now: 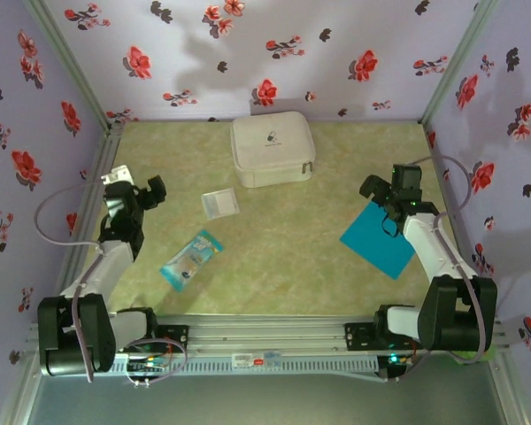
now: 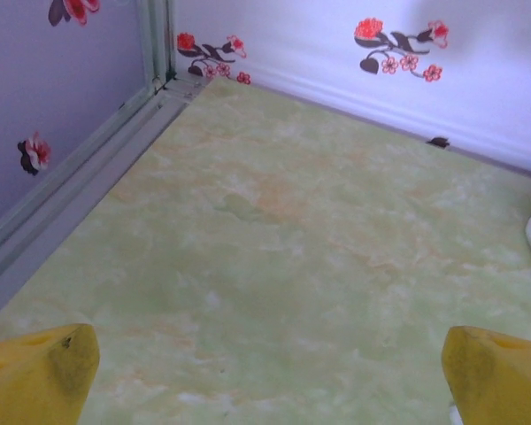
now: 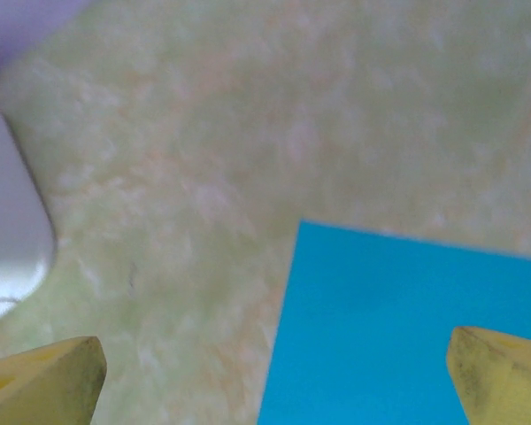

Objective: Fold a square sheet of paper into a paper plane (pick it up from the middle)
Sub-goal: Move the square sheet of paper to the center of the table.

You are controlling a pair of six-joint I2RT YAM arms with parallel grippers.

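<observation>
The square sheet of paper (image 1: 377, 241) is bright blue and lies flat on the green marbled table at the right, one corner pointing left. My right gripper (image 1: 382, 209) hovers over its far corner, open. In the right wrist view the sheet (image 3: 407, 328) fills the lower right between my yellow fingertips (image 3: 49, 381), which stand wide apart with nothing held; the right gripper (image 3: 274, 385) sits above the sheet's left edge. My left gripper (image 1: 147, 193) is at the far left, well away from the sheet. The left gripper (image 2: 265, 381) is open over bare table.
A white zipped case (image 1: 272, 149) stands at the back centre; its edge shows in the right wrist view (image 3: 9, 221). A small translucent square (image 1: 219, 204) and a pale blue-and-white packet (image 1: 191, 259) lie left of centre. Floral walls (image 1: 35, 133) close in three sides.
</observation>
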